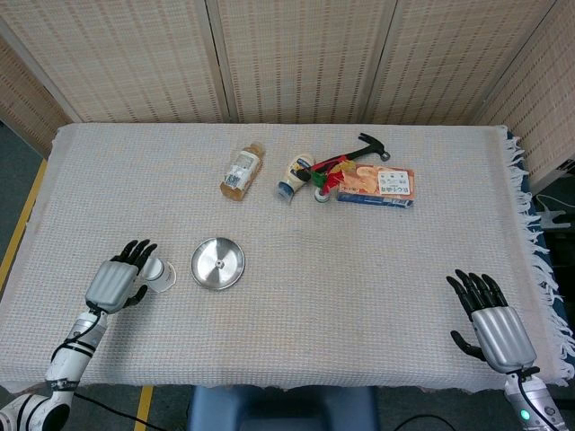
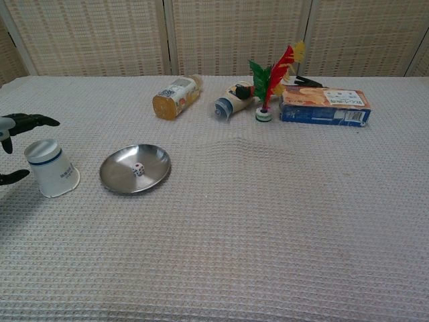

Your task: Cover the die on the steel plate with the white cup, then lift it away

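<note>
The white cup (image 2: pixel 51 169) with a blue band stands upside down on the cloth, left of the steel plate (image 2: pixel 127 178). It also shows in the head view as the cup (image 1: pixel 158 273) beside the plate (image 1: pixel 217 263). A small white die (image 2: pixel 138 169) lies uncovered in the plate. My left hand (image 1: pixel 117 282) is just left of the cup with its fingers spread apart, holding nothing; only its fingertips (image 2: pixel 30 121) show in the chest view. My right hand (image 1: pixel 492 321) lies open at the table's near right corner.
Along the far side lie a bottle (image 2: pixel 176 96), a white tube (image 2: pixel 231 99), a feathered shuttlecock (image 2: pixel 267 87), a hammer (image 1: pixel 364 146) and a flat box (image 2: pixel 324 106). The cloth's fringed edge (image 1: pixel 532 224) runs down the right.
</note>
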Robot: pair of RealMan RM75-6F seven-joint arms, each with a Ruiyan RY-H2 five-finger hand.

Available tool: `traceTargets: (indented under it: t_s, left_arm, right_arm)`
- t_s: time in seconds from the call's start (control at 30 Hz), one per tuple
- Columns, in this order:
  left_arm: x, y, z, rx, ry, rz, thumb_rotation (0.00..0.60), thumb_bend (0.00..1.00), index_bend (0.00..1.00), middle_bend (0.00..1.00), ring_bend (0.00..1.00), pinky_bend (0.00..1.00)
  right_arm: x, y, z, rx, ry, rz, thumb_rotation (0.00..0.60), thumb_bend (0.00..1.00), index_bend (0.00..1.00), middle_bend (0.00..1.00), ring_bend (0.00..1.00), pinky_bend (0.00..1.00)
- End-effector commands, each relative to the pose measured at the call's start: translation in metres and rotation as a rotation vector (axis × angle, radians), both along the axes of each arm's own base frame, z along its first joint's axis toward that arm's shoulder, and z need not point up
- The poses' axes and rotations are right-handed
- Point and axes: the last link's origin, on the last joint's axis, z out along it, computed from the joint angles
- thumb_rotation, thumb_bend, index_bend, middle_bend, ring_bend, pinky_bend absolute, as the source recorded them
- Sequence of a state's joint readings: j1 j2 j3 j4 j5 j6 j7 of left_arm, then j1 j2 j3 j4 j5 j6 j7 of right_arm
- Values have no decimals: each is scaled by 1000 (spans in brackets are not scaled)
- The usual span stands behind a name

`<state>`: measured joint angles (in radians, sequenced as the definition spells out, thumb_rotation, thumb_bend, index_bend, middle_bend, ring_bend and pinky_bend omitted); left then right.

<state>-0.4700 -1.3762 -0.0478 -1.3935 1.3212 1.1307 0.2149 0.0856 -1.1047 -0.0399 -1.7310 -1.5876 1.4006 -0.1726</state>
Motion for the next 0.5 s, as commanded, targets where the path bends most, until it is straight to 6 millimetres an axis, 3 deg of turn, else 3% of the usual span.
traceTargets:
  t_s: [0.03,0.13,0.27,0.5]
  left_arm:
    - [0,-18,18,70,-55,-15,600,383,0,0,0,312]
    - [-10,-47,32,122,-149,4,600,376,0,0,0,261]
    - [-37,-93,38,129,-269,71,600,374,0,0,0,177]
    - [-39,-103,44,148,-207,32,600,367,0,0,0,138]
  right_arm:
    - [1,1,1,-2,-1,3,600,168,0,0,0,0]
    - [1,2,2,-8,-3,8,600,168,0,0,0,0]
    - [2,5,4,-17,3,12,600,168,0,0,0,0]
    - [5,7,4,-14,-8,36,600,168,0,0,0,0]
